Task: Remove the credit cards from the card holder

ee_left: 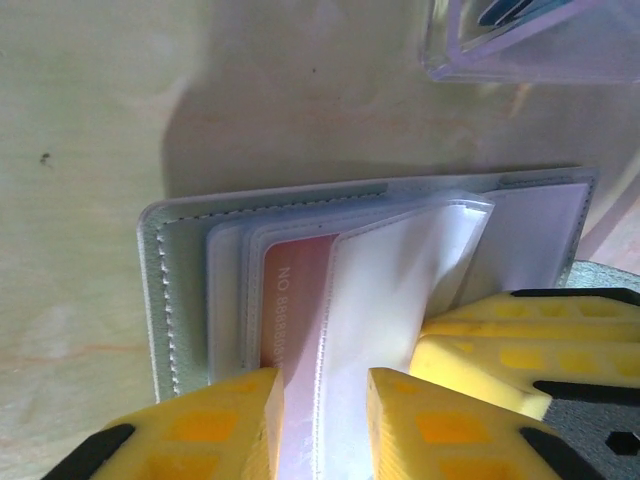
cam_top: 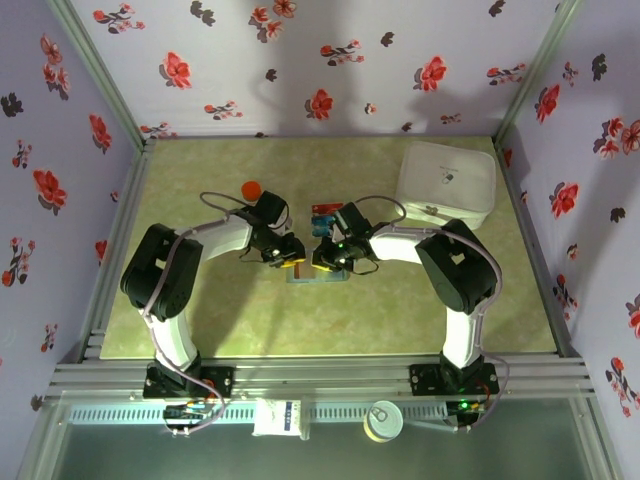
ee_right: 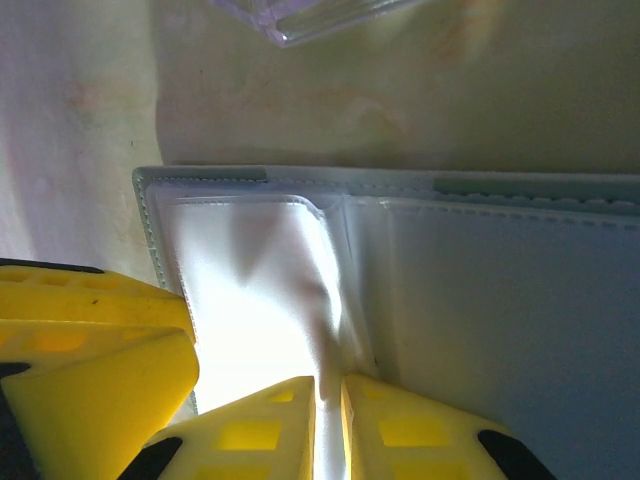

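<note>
The card holder (cam_top: 315,278) lies open on the table between the two arms, pale inside (ee_left: 175,290) with clear sleeves. A red-faced card (ee_left: 295,300) sits in a sleeve of its left panel. My left gripper (ee_left: 325,385) stands open over that sleeve's edge, the card and plastic passing through the gap untouched. My right gripper (ee_right: 330,385) is shut on a clear sleeve next to the holder's fold (ee_right: 500,300). Its fingers (ee_left: 500,345) sit just right of the left ones. From above, the two grippers (cam_top: 293,262) (cam_top: 322,262) nearly touch. Blue and red credit cards (cam_top: 322,213) lie just beyond them.
A clear plastic tray (ee_left: 520,50) sits just beyond the holder. A big white rounded box (cam_top: 445,183) stands at the back right and a small orange object (cam_top: 251,188) at the back left. Floral walls close in three sides.
</note>
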